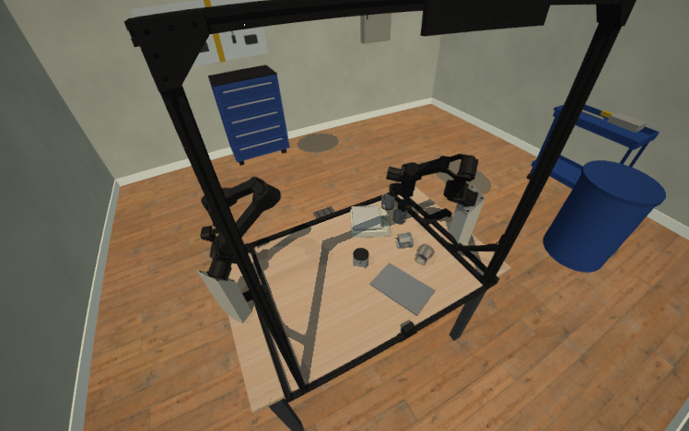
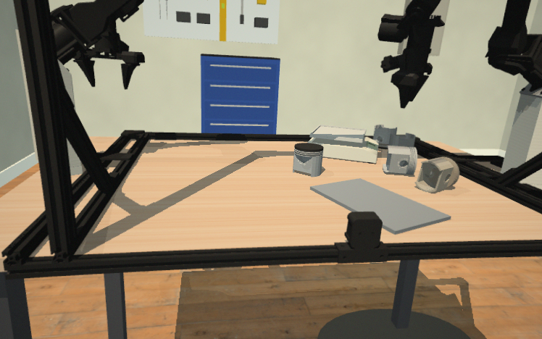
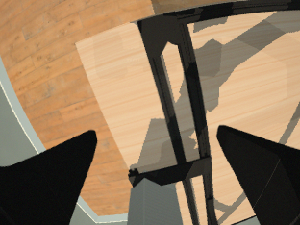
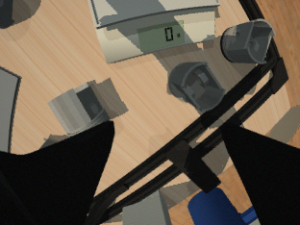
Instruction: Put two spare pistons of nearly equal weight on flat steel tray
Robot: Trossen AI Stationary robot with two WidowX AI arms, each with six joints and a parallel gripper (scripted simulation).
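Observation:
The flat steel tray (image 1: 401,287) (image 2: 380,203) (image 4: 7,106) lies flat and bare. A black-topped piston (image 1: 360,258) (image 2: 307,159) stands beside it. A grey piston (image 1: 404,240) (image 2: 401,160) (image 4: 79,108) and a tan-grey piston (image 1: 424,253) (image 2: 438,174) lie on their sides behind the tray. Two more pistons, one nearer (image 1: 400,215) (image 4: 197,87) and one farther (image 1: 387,202) (image 4: 247,43), are beside the scale, hollow ends showing in the right wrist view. My right gripper (image 2: 403,106) (image 4: 169,128) is open and empty, high above the back right. My left gripper (image 2: 109,86) (image 3: 158,134) is open and empty, high at the left.
The scale (image 1: 367,218) (image 2: 347,152) (image 4: 115,50) carries no piston and its display reads 0. Black frame rails (image 2: 215,254) border the bench, close to the two pistons beside the scale. A small black block (image 2: 363,232) stands on the front rail near the tray.

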